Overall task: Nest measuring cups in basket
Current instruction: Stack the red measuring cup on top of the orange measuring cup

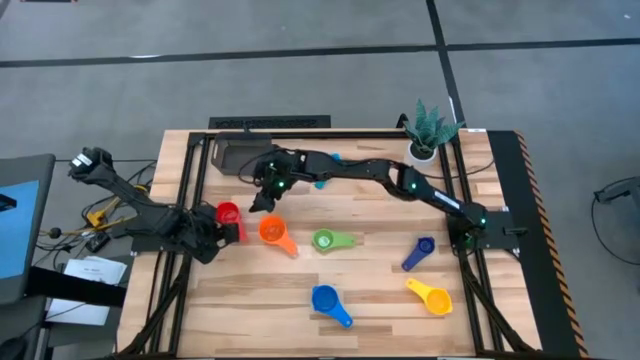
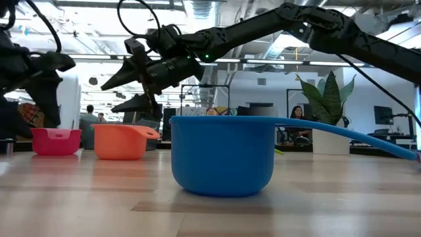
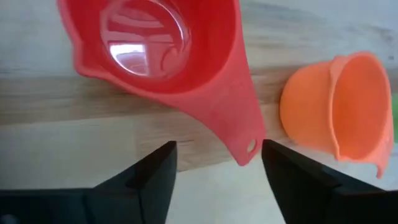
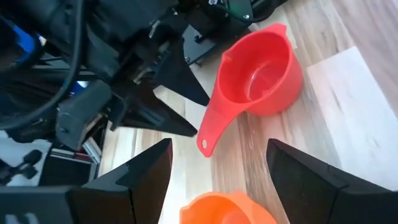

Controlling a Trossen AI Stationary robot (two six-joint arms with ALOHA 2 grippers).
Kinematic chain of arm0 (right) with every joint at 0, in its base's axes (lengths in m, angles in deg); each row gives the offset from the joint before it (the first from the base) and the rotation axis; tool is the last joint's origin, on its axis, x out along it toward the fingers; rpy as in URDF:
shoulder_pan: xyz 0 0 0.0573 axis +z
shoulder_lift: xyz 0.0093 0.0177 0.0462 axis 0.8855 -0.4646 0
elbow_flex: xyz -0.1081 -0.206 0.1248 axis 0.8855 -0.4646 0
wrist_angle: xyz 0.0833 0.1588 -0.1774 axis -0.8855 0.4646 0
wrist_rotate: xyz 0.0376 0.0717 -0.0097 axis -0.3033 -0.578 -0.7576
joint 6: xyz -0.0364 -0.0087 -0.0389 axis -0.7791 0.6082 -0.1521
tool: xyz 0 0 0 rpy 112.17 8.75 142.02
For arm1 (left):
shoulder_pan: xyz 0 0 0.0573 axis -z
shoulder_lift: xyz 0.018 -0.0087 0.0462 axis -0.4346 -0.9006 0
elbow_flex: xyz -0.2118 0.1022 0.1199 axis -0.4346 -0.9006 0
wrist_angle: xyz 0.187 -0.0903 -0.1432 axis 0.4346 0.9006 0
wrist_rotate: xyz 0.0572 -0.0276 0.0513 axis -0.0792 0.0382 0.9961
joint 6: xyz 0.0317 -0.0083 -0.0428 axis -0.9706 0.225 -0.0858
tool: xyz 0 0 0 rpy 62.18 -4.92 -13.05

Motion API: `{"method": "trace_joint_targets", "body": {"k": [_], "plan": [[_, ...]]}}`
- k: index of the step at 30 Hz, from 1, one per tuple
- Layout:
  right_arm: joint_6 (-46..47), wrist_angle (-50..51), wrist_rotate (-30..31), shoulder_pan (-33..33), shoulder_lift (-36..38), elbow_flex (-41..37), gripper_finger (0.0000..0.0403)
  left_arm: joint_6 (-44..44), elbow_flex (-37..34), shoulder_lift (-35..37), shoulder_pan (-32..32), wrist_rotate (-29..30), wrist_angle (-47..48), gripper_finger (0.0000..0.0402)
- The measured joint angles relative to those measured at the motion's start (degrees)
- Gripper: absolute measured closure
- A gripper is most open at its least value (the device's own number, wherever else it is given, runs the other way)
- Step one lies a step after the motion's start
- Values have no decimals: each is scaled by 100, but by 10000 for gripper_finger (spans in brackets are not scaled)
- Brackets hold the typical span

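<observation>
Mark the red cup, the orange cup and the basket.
red cup (image 3: 149,43), left wrist view, inside of its bowl.
orange cup (image 1: 272,231), high view, its bowl.
basket (image 1: 232,152), high view, its dark wall.

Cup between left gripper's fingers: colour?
Red cup, clearest in left wrist view; handle lies between the open fingers.

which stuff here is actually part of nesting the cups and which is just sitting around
Part of the job:
red cup
orange cup
green cup
dark blue cup
blue cup
yellow cup
light blue cup, mostly hidden by the right arm
basket

Just lying about:
potted plant
</observation>
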Motion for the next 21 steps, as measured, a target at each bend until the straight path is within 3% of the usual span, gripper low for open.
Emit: {"method": "trace_joint_targets", "body": {"k": [5,11,15,21], "plan": [[113,0,-304,-166,1,0,121,-117,-316,0,-174,181,-541,150],[153,5,-559,-293,1,0,121,-423,-546,0,-421,354,-1027,157],[157,31,-649,-324,1,0,121,-711,-606,0,-565,451,-1166,202],[149,63,-713,-329,1,0,121,-1192,-611,0,-672,499,-1178,315]]}}
